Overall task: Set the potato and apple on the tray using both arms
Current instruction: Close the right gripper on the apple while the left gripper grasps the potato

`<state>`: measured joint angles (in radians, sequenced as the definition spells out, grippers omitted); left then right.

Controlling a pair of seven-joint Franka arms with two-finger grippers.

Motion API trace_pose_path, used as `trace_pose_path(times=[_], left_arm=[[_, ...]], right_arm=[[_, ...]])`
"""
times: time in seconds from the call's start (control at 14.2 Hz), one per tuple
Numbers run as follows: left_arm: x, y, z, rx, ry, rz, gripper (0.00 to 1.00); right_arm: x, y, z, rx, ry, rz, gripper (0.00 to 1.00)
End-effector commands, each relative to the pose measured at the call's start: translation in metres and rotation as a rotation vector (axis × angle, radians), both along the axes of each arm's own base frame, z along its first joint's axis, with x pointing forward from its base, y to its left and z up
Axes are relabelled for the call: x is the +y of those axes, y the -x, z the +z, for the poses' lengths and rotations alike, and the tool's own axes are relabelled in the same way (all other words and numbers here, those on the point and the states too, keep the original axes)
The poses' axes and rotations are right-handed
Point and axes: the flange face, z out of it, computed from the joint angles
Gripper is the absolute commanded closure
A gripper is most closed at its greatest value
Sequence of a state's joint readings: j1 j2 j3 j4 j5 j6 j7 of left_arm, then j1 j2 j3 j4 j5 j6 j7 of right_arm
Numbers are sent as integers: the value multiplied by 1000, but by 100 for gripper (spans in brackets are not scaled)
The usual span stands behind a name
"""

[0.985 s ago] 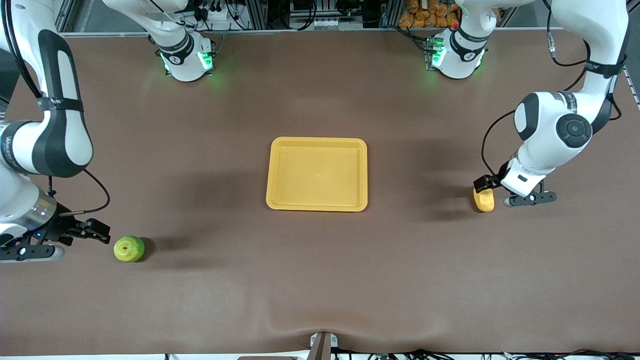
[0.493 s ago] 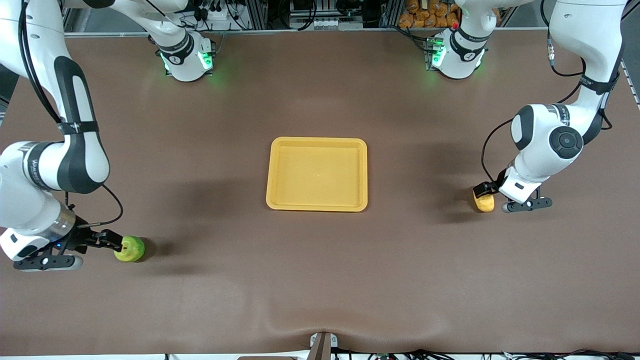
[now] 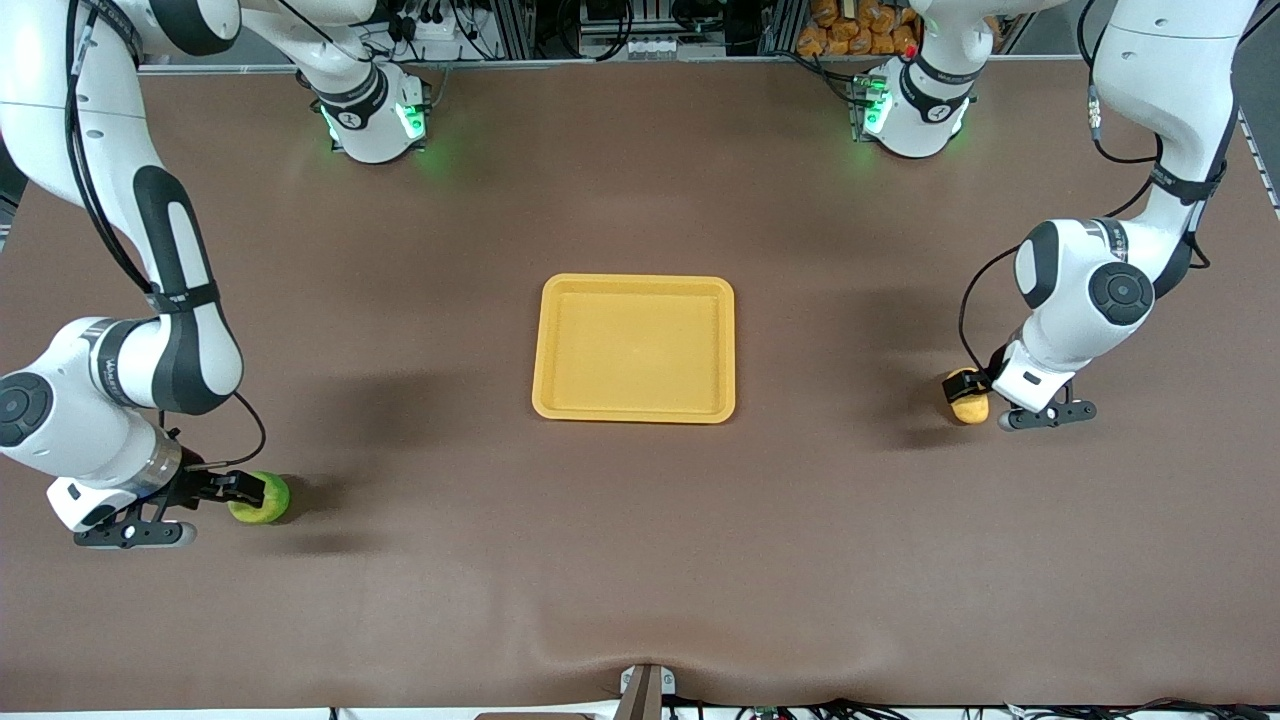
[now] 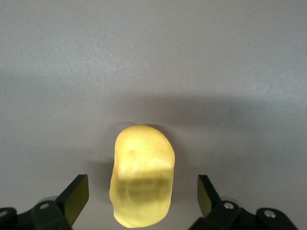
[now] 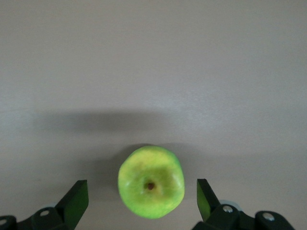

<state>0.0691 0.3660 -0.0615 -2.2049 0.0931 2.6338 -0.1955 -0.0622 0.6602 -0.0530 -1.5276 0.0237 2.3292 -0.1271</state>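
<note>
The right claw (image 3: 243,490) is spread wide over the apple (image 3: 262,498), a round, glossy yellow-green fruit on the brown surface (image 3: 640,560) at the right arm's end, probably aligned for a straddling grasp. The shallow, round-cornered yellow plastic tray (image 3: 634,281) sits mid-surface, holding 0 items. The left claw (image 3: 968,385) is likewise spread over the matte, oblong yellow potato (image 3: 968,406) at the left arm's end.

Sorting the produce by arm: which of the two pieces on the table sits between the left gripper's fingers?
The potato, the oblong matte yellow lump at the left arm's end, between the open left gripper. The round green apple sits under the right gripper.
</note>
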Motion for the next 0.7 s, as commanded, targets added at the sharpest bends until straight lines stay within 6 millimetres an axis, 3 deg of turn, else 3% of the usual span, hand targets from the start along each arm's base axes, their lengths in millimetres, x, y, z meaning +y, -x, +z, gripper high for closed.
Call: trace_pose_path(times=[0.0, 0.14, 0.28, 0.49, 0.63], left_arm=[[2, -4, -3, -11, -8, 7, 0], [3, -3, -5, -8, -9, 8, 0], [4, -3, -9, -2, -9, 9, 7], [4, -3, -10, 2, -9, 8, 19], [4, -4, -10, 1, -9, 8, 32]], right_arm=[[-5, -5, 4, -17, -6, 3, 0], [-7, -3, -18, 13, -15, -8, 0], [-24, -1, -27, 23, -26, -43, 0], [-18, 0, -37, 42, -36, -68, 0], [-13, 0, -42, 51, -42, -79, 0]])
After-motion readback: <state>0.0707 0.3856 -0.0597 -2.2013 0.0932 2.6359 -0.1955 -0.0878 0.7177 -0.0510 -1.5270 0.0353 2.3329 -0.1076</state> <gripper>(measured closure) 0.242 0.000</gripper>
